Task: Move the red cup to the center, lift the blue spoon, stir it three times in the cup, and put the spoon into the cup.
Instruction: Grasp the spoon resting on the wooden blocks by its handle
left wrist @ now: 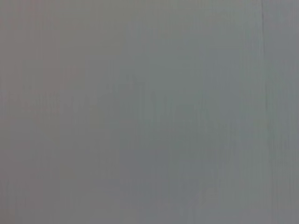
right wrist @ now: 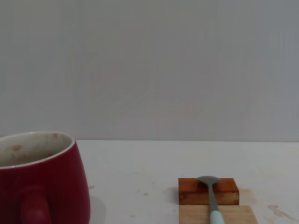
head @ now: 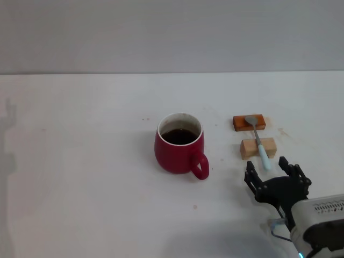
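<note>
The right hand (head: 277, 173) hovers low over the near right part of the white table (head: 80, 161), its black fingers (head: 251, 174) spread apart with nothing between them and nothing touching them. Its fingertips point toward the blue spoon (head: 258, 141), which lies just beyond them; the tip of the spoon's pale blue handle ends close to the gap between the fingers but stays apart from them. The spoon rests across two small blocks: its grey bowl sits on the farther, reddish-brown block (head: 249, 122), and its neck and handle cross the nearer, pale wooden block (head: 258, 148). The right wrist view shows the same layout from low down, with the spoon (right wrist: 211, 198) bridging both blocks (right wrist: 208, 191) and running toward the camera. The red cup (head: 179, 151) stands upright near the middle of the table, to the left of the blocks and well apart from them, with its loop handle turned toward the robot and to the right; dark liquid fills its white inside. In the right wrist view the cup (right wrist: 42, 182) has brown flecks on its pale rim. The left hand is not in view, and the left wrist view shows only a plain grey field. No writing or label can be read on anything.
</note>
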Action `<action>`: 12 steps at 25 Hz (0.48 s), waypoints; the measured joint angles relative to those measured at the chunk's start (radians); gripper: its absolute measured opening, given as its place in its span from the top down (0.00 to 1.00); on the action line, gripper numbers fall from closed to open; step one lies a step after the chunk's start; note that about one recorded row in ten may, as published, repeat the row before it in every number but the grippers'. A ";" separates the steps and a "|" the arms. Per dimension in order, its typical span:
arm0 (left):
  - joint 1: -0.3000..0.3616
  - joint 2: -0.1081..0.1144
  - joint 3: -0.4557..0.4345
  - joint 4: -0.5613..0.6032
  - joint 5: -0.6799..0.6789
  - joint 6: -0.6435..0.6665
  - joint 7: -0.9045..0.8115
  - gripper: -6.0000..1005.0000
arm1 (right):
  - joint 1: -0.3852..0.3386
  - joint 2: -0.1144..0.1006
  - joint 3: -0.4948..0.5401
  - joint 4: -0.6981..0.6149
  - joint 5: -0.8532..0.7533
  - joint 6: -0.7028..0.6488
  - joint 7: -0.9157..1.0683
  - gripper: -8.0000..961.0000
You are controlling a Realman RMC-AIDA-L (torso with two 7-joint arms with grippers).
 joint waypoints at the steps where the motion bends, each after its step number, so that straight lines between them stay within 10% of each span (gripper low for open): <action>1: 0.000 0.000 -0.001 0.000 0.000 0.001 0.000 0.33 | 0.013 0.000 0.000 -0.005 0.012 0.005 0.000 0.23; 12: -0.004 0.002 -0.005 0.000 0.000 0.003 0.000 0.33 | 0.063 0.003 -0.001 -0.032 0.049 0.012 0.001 0.23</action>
